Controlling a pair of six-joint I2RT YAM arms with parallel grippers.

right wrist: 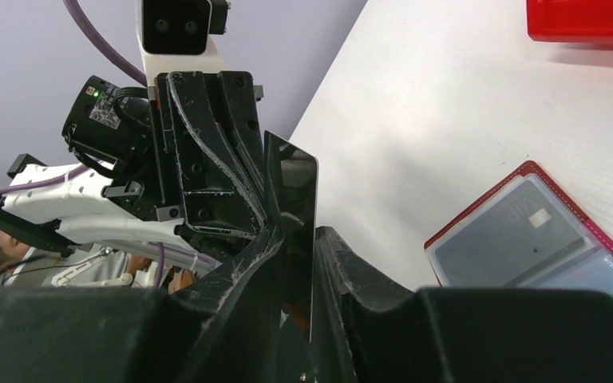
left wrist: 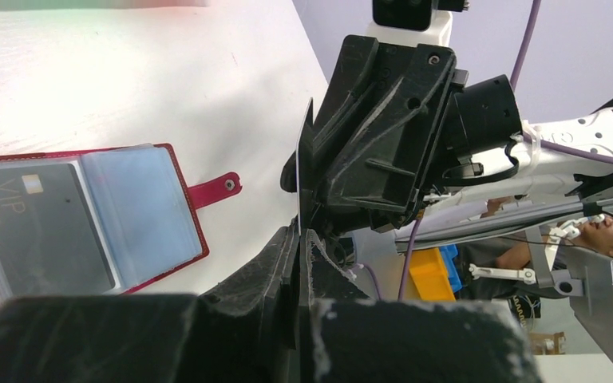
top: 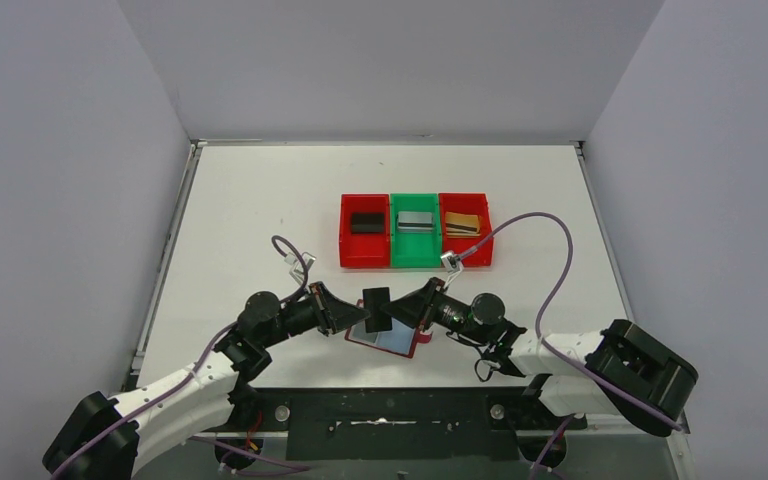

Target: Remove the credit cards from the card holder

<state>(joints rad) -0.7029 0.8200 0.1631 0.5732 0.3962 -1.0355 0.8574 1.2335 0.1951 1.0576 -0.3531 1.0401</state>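
A black credit card (top: 376, 308) is held flat in the air between my two grippers, just above the card holder (top: 400, 341). My left gripper (top: 357, 314) is shut on its left edge; in the left wrist view the card (left wrist: 306, 171) is edge-on between my pressed fingers (left wrist: 287, 255). My right gripper (top: 397, 309) has its jaws around the card's other edge (right wrist: 291, 187), a narrow gap showing beside the card. The dark red holder lies open on the table (left wrist: 140, 209) (right wrist: 527, 231), a dark "VIP" card (left wrist: 40, 231) in one sleeve.
Three open bins stand in a row beyond the grippers: a red one (top: 365, 246) holding a black card, a green one (top: 415, 246) holding a silver card, a red one (top: 465, 240) holding a gold card. The holder's red clasp tab (left wrist: 215, 190) points right.
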